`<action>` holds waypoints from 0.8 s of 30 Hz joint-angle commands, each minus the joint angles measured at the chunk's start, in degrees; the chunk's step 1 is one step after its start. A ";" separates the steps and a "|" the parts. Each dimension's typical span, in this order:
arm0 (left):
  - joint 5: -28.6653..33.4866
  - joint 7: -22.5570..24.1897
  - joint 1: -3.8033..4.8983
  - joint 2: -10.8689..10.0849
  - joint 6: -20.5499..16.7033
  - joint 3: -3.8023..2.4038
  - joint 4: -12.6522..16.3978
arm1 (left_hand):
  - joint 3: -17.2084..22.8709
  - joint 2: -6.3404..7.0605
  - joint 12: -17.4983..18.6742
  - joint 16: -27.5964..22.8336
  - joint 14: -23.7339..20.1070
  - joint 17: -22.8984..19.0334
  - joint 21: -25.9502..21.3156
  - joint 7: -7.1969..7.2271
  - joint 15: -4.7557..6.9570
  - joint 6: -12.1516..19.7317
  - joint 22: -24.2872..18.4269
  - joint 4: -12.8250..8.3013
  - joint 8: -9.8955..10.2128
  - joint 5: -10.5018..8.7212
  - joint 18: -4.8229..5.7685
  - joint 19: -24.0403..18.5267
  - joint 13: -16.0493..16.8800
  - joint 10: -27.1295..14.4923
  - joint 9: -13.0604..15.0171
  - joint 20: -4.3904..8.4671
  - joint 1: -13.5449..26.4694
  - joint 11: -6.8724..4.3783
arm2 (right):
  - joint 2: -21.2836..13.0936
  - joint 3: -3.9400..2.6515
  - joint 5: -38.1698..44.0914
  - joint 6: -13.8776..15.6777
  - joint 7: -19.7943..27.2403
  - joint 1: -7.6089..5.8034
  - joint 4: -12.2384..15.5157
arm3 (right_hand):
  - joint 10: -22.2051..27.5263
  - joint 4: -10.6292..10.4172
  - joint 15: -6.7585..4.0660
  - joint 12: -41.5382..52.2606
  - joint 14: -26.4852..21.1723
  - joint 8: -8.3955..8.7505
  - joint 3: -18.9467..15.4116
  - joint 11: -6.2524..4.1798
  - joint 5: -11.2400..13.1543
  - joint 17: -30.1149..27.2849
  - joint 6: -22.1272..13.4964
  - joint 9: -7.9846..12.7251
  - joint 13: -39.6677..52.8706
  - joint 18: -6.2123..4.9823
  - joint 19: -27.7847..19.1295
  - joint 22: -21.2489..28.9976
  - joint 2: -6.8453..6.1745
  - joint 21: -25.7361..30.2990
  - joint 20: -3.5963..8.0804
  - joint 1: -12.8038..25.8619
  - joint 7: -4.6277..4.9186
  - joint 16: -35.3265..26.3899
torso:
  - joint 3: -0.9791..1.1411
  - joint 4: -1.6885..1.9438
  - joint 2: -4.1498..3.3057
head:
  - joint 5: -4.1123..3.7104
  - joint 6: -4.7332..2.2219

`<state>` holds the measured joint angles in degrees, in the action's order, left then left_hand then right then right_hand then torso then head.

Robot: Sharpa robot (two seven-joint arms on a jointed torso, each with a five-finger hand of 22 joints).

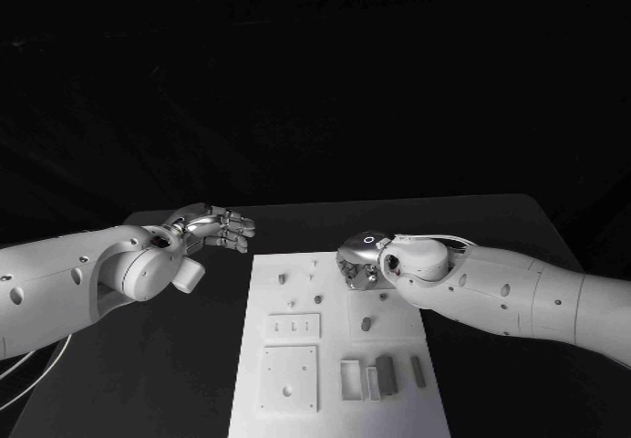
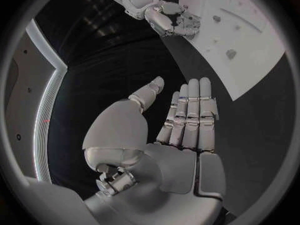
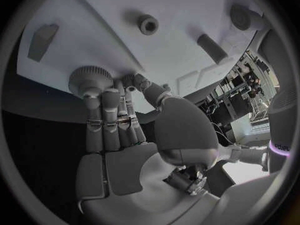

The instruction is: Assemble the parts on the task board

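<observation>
Parts (image 1: pixel 383 375) lie on board; right hand (image 1: pixel 357 270) seemingly touching one.

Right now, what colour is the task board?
White; the task board shows best in the head view.

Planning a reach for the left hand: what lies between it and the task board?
In the head view, only bare black table separates the left hand from the task board. The left wrist view shows the same dark stretch.
</observation>
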<state>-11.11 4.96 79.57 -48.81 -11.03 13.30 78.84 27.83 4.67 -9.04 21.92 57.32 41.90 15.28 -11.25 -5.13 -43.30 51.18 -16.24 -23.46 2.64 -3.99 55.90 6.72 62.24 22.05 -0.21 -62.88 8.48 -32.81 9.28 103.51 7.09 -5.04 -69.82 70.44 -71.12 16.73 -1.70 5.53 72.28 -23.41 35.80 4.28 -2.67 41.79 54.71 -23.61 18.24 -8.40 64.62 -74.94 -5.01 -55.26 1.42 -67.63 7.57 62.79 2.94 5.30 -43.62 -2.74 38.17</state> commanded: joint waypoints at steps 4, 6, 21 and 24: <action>-0.16 0.07 0.08 0.05 0.16 -0.04 0.10 | 0.21 -0.19 0.39 -0.26 -0.11 0.11 -0.35 -0.25 -0.22 -0.29 0.08 0.27 0.35 0.20 -0.93 -0.06 -0.03 0.31 -0.06 0.35 0.38 0.08 | -0.33 0.41 1.44 0.63 -0.49 0.63 0.39 | -1.45 -0.01 -0.68 0.56 0.43 -0.51 0.74 -0.39 -0.29 -0.14 1.27 -0.46 0.23 -6.60 0.24 -1.11 1.14 -0.48 0.66 -0.03 -0.33 0.40 | -0.04 0.09 -0.05 | -0.12 -0.08; -0.16 0.02 0.08 0.05 0.18 -0.04 0.09 | 0.21 -0.19 0.40 -0.27 -0.11 0.12 -0.36 -0.25 -0.21 -0.29 0.09 0.27 0.35 0.20 -0.93 -0.06 -0.03 0.31 -0.06 0.35 0.38 0.08 | -0.39 0.41 1.51 1.09 -0.47 0.63 0.49 | -1.67 0.00 -0.77 0.58 0.48 -0.55 0.81 -0.48 -0.29 -0.16 1.46 -0.55 0.23 -6.60 0.28 -1.11 1.18 -0.53 0.71 0.01 -0.41 0.42 | -0.03 0.10 -0.07 | -0.14 -0.15; -0.17 0.09 0.08 -0.08 0.28 -0.03 0.10 | 0.21 -0.16 0.51 -0.34 -0.07 0.22 -0.37 -0.25 -0.20 -0.30 0.13 0.21 0.41 0.20 -0.89 -0.04 -0.03 0.35 -0.08 0.40 0.36 0.09 | -1.16 0.36 6.37 7.25 -1.48 0.69 3.66 | -2.88 0.04 -1.23 0.64 0.89 -0.71 1.06 -0.95 -0.29 -0.20 2.44 -1.02 0.27 -6.60 0.61 -1.13 0.55 -0.96 1.06 -0.11 -0.81 0.69 | -0.16 0.09 -0.11 | -0.03 -0.62; -0.17 0.02 0.08 -0.24 0.23 -0.03 0.15 | 0.20 -0.14 0.53 -0.36 -0.07 0.24 -0.38 -0.25 -0.20 -0.30 0.14 0.20 0.42 0.20 -0.88 -0.04 -0.03 0.35 -0.08 0.40 0.36 0.09 | -1.36 0.31 6.92 7.90 -1.97 0.66 4.68 | -3.03 0.04 -1.28 0.64 0.94 -0.72 1.09 -1.00 -0.29 -0.20 2.56 -1.07 0.28 -6.60 0.66 -1.13 0.45 -1.02 1.10 -0.15 -0.86 0.72 | -0.19 0.12 -0.17 | 0.03 -0.75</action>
<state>-11.15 4.74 79.57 -49.01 -11.03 13.31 78.83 27.83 4.67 -8.82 21.92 57.32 42.09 15.28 -11.25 -5.13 -43.29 51.26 -16.24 -23.25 2.64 -3.77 55.90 6.72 62.24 22.06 -0.21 -62.88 8.48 -34.08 9.61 107.83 12.70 -6.15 -69.15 74.54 -73.54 16.77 -2.68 5.90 73.21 -23.73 36.64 3.06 -2.67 41.64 56.97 -24.52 18.39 -8.28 65.13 -74.94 -4.74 -55.90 2.16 -67.50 6.73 63.23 2.80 5.39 -43.73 -2.75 37.53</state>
